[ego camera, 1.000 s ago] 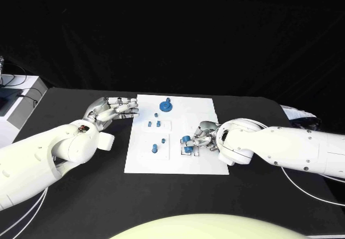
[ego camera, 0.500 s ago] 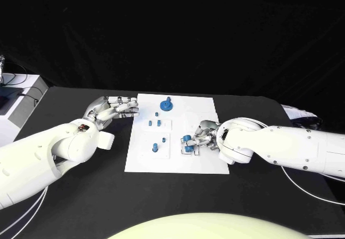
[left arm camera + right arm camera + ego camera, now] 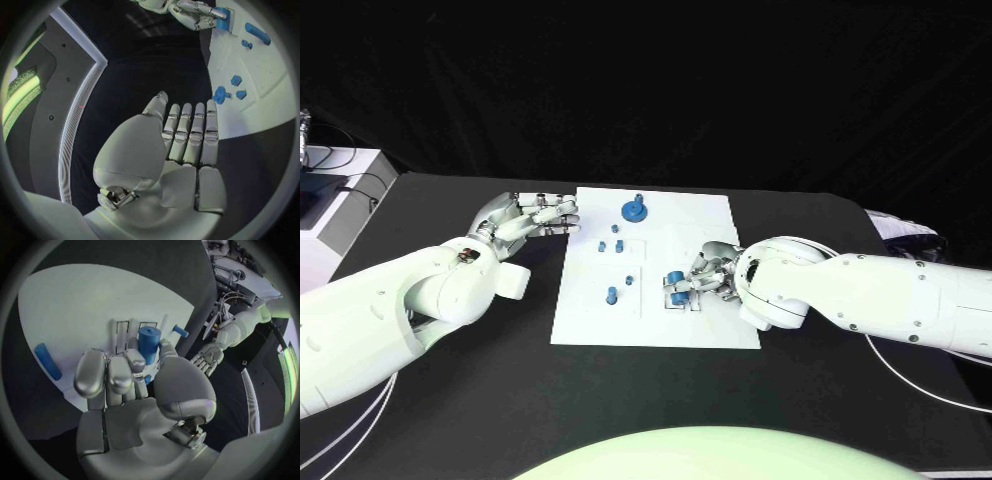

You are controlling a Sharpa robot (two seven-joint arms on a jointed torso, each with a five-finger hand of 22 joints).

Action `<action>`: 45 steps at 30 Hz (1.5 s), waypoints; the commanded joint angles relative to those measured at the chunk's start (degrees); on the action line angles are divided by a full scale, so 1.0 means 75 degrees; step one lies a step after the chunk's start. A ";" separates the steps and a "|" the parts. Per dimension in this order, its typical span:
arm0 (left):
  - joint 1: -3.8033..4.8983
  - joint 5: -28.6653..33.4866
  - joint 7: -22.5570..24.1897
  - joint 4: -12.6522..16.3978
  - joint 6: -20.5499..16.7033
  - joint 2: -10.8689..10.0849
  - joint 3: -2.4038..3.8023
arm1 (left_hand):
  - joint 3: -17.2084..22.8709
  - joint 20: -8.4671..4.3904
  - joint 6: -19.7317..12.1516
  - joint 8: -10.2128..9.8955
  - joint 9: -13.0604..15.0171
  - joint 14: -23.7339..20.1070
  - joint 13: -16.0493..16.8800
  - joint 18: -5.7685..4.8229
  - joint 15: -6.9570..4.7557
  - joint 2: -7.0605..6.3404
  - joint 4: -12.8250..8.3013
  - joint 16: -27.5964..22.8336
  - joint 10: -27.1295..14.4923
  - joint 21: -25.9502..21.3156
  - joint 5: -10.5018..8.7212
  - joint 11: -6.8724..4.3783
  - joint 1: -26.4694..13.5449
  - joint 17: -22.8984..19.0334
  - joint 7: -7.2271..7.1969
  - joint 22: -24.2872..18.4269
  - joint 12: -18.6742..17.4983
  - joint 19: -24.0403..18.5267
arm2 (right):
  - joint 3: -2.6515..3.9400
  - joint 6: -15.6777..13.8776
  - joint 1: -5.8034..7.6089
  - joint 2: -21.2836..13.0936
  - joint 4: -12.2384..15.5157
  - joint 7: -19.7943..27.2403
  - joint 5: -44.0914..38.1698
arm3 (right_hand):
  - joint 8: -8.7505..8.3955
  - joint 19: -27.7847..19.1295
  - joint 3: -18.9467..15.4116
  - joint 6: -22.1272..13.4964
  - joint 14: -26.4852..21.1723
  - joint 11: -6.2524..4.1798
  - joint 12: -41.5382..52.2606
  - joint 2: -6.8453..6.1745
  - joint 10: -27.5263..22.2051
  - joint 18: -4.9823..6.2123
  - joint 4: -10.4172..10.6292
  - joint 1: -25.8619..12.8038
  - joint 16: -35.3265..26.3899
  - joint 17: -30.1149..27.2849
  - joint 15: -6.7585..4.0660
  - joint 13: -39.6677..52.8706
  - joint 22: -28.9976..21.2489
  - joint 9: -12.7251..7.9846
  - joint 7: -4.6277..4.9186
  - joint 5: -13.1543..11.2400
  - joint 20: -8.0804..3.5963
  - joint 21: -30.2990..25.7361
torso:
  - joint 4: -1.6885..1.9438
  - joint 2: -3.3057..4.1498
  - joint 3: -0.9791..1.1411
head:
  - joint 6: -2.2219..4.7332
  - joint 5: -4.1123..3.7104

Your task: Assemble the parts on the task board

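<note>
The white task board (image 3: 718, 225) lies mid-table. My right hand (image 3: 711, 277) rests on its right side, fingers curled round an upright blue cylinder (image 3: 148, 342) (image 3: 674, 278) that it pinches against the thumb over a white slotted holder. A finger lies across the cylinder's middle. A blue gear with a peg (image 3: 635, 210) sits at the board's far end, and small blue pieces (image 3: 609, 246) and a blue pin (image 3: 610, 295) lie on its left half. My left hand (image 3: 531, 218) (image 3: 181, 145) hovers off the board's far left edge, fingers straight, holding nothing.
Black table (image 3: 473, 390) surrounds the board, with bare room at the front and on both sides. A white box with cables (image 3: 326, 195) stands at the far left edge. My right forearm (image 3: 877, 295) lies across the table to the board's right.
</note>
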 commanded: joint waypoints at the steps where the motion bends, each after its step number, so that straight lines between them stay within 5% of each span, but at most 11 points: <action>1: -0.0001 -0.0016 0.0033 0.0018 0.0115 0.0009 0.0004 | 0.0000 0.0066 -0.0012 -0.0001 0.0002 -0.0069 0.0000 0.0129 0.0024 -0.0019 0.0001 -0.0028 -0.0057 -0.0036 -0.0003 -0.0009 -0.0026 -0.0005 0.0034 -0.0006 -0.0017 -0.0016 | -0.0023 0.0082 -0.0042 0.0025 0.0049 0.0034 -0.0056 | -0.0048 0.0188 0.0032 0.0035 -0.0020 0.0009 -0.0012 -0.0142 -0.0057 -0.0001 0.0118 0.0011 -0.0041 0.0021 0.0001 -0.0010 0.1084 -0.0013 0.0011 -0.0034 -0.0011 -0.0007 | -0.0004 -0.0001 0.0003 | 0.0002 0.0012; 23: -0.0001 -0.0016 0.0028 0.0014 0.0094 -0.0005 0.0004 | -0.0006 0.0076 -0.0021 -0.0003 0.0001 -0.0076 -0.0001 0.0135 0.0025 -0.0017 0.0010 -0.0029 -0.0063 -0.0039 -0.0002 -0.0005 -0.0019 -0.0006 0.0047 -0.0007 -0.0017 -0.0031 | -0.0023 -0.0025 -0.0056 -0.0040 0.0143 0.0063 -0.0103 | -0.0033 0.0187 0.0040 0.0040 -0.0017 0.0007 -0.0017 -0.0190 -0.0058 -0.0004 0.0200 -0.0008 -0.0037 0.0043 -0.0002 -0.0020 0.1087 -0.0008 0.0005 -0.0045 -0.0014 0.0010 | -0.0006 0.0007 0.0004 | -0.0025 0.0047; 28: -0.0001 -0.0016 0.0025 0.0017 0.0091 -0.0001 0.0004 | -0.0010 0.0077 -0.0050 -0.0003 0.0000 -0.0093 -0.0001 0.0136 0.0031 -0.0020 0.0012 -0.0030 -0.0081 -0.0039 -0.0005 0.0002 -0.0022 -0.0008 0.0061 -0.0007 -0.0019 -0.0033 | -0.0023 -0.0242 -0.0057 -0.0024 0.0097 0.0125 -0.0104 | -0.0060 0.0163 0.0201 -0.0031 -0.0029 0.0040 -0.0346 -0.0494 -0.0170 0.0010 0.0710 -0.0084 -0.0134 -0.0031 0.0013 -0.0234 0.1063 -0.0034 0.0033 -0.0602 0.0003 -0.0112 | -0.0002 -0.0001 -0.0002 | -0.0024 0.0030; 30: -0.0001 -0.0016 0.0024 0.0018 0.0089 -0.0003 0.0004 | -0.0012 0.0079 -0.0058 -0.0001 0.0002 -0.0101 0.0000 0.0137 0.0035 -0.0021 0.0013 -0.0029 -0.0089 -0.0040 -0.0002 0.0005 -0.0022 -0.0006 0.0066 -0.0008 -0.0017 -0.0036 | -0.0023 -0.0304 -0.0057 -0.0021 0.0093 0.0146 -0.0104 | -0.0095 0.0156 -0.0288 -0.0070 -0.0032 0.0061 -0.0611 -0.0430 -0.0248 0.0014 0.0848 -0.0179 -0.0165 -0.0036 0.0026 -0.0423 0.1058 -0.0068 0.0053 -0.0586 0.0017 -0.0150 | 0.0001 0.0002 -0.0001 | -0.0022 0.0028; 33: -0.0001 -0.0016 0.0022 0.0019 0.0081 -0.0010 0.0004 | -0.0011 0.0081 -0.0058 -0.0001 0.0002 -0.0102 0.0000 0.0137 0.0034 -0.0017 0.0014 -0.0029 -0.0089 -0.0040 -0.0002 0.0006 -0.0022 -0.0006 0.0066 -0.0008 -0.0016 -0.0037 | -0.0023 -0.0365 -0.0057 -0.0022 0.0099 0.0168 -0.0107 | -0.0113 0.0162 -0.0260 -0.0075 -0.0027 0.0058 -0.0603 -0.0675 -0.0273 0.0015 0.1300 -0.0231 -0.0183 -0.0009 0.0033 -0.0484 0.1060 -0.0108 0.0069 -0.0927 0.0018 -0.0153 | 0.0000 0.0004 0.0002 | -0.0013 0.0015; 40: -0.0001 -0.0016 0.0022 0.0031 0.0079 -0.0020 0.0004 | -0.0010 0.0083 -0.0059 0.0000 0.0002 -0.0111 0.0000 0.0137 0.0038 -0.0018 0.0010 -0.0029 -0.0096 -0.0042 -0.0002 0.0007 -0.0016 -0.0006 0.0065 -0.0009 -0.0017 -0.0043 | -0.0022 -0.0342 -0.0058 -0.0070 0.0182 0.0210 -0.0186 | -0.0108 0.0171 -0.0116 -0.0053 -0.0020 0.0050 -0.0555 -0.0831 -0.0267 0.0012 0.1363 -0.0861 -0.0169 0.0043 0.0031 -0.0506 0.1070 -0.0130 0.0063 -0.1361 0.0019 -0.0110 | 0.0007 0.0007 0.0005 | -0.0023 0.0031; 45: -0.0001 -0.0016 0.0022 0.0032 0.0080 -0.0029 0.0004 | -0.0010 0.0083 -0.0059 0.0000 0.0002 -0.0111 0.0000 0.0137 0.0038 -0.0018 0.0010 -0.0029 -0.0096 -0.0042 -0.0002 0.0007 -0.0016 -0.0006 0.0065 -0.0009 -0.0017 -0.0043 | -0.0022 -0.0323 -0.0071 -0.0173 0.0310 0.0249 -0.0215 | -0.0093 0.0185 -0.0088 -0.0023 -0.0008 0.0039 -0.0478 -0.0792 -0.0228 0.0005 0.1360 -0.0901 -0.0142 0.0081 0.0026 -0.0476 0.1086 -0.0127 0.0049 -0.1307 0.0015 -0.0043 | 0.0002 0.0002 0.0004 | -0.0031 0.0037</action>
